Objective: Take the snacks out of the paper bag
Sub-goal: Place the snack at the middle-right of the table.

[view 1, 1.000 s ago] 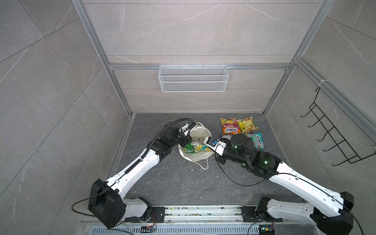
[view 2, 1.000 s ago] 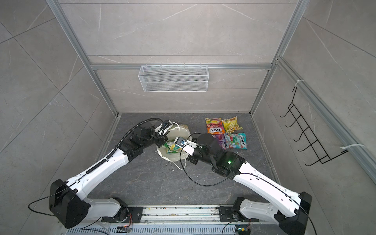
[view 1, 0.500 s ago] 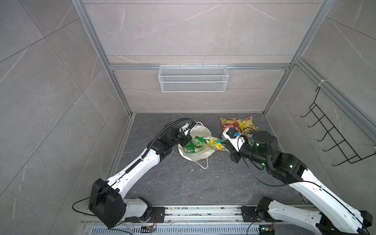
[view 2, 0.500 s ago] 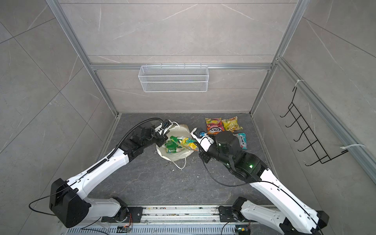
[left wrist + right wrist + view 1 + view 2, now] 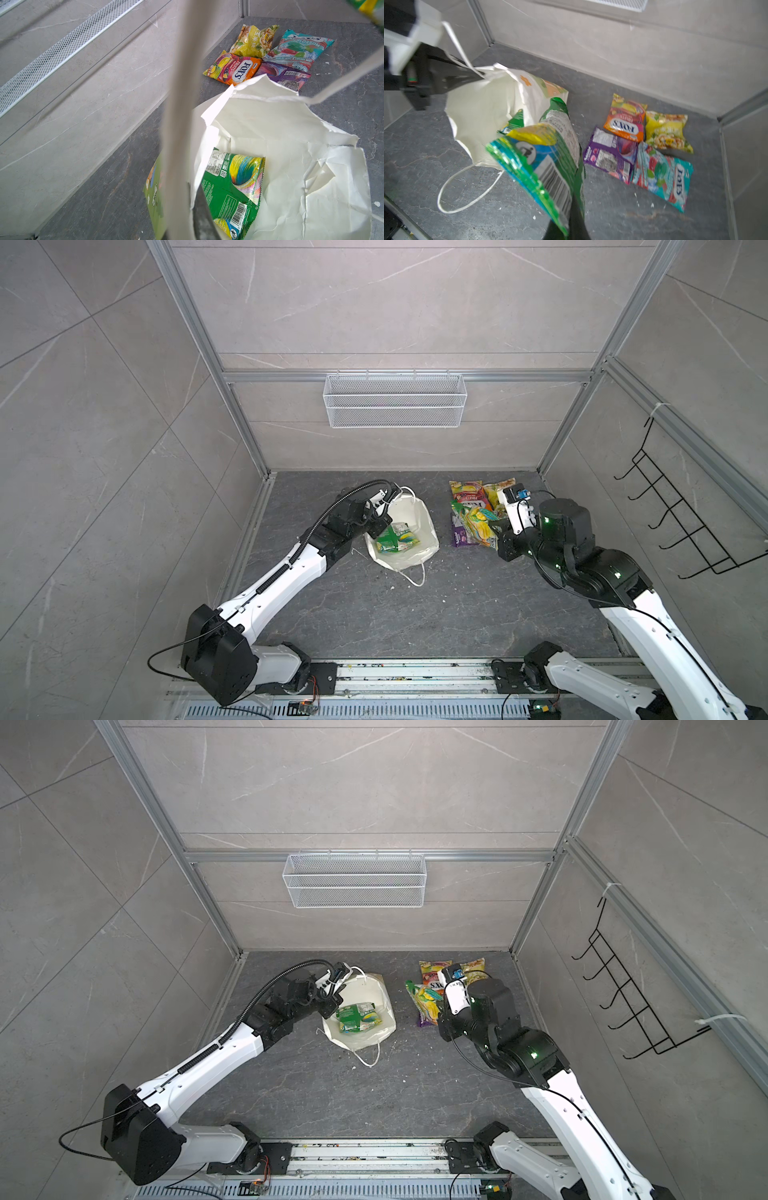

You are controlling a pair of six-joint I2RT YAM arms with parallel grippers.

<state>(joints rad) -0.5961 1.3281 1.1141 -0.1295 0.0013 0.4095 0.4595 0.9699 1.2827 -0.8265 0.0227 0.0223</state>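
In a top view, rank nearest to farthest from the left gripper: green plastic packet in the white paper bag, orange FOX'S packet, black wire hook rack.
1. Green packet, inside the paper bag by the left gripper.
2. Orange FOX'S packet, on the floor.
3. Black wire hook rack, right wall.

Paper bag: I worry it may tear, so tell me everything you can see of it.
The paper bag is white, creased paper with a pale green flowered outside and white cord handles. It sits slumped on the dark table, mouth open, rim ragged. One green packet lies inside. The left hand pinches its rim by one handle; the other handle lies loose on the table.
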